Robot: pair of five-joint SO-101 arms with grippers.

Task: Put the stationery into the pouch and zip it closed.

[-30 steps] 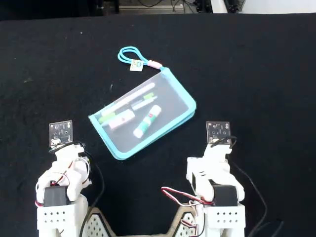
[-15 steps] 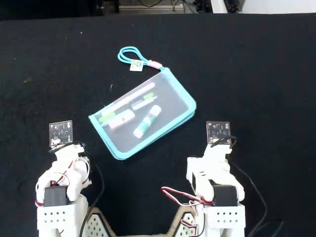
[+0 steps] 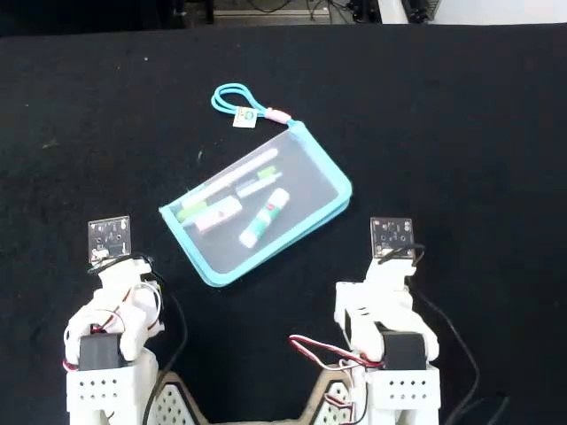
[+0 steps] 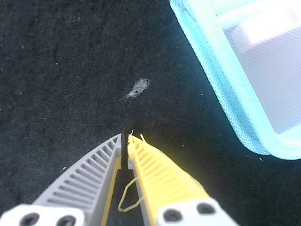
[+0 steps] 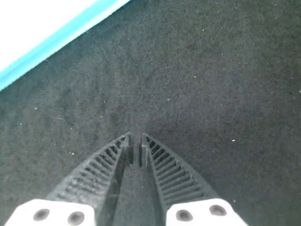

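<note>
A clear pouch with a turquoise border lies tilted in the middle of the black table. Inside it I see pens, a pink eraser and a glue stick. Its turquoise wrist loop stretches toward the far side, past the pink zip pull at the pouch's far corner. Both arms are folded back at the near edge. My left gripper is shut over bare cloth, with a pouch corner close by. My right gripper is shut with nothing between its fingers, a strip of the pouch's edge beyond it.
A small paper tag hangs on the loop. A white lint speck lies on the cloth ahead of my left gripper. The black cloth stretches wide on both sides of the pouch.
</note>
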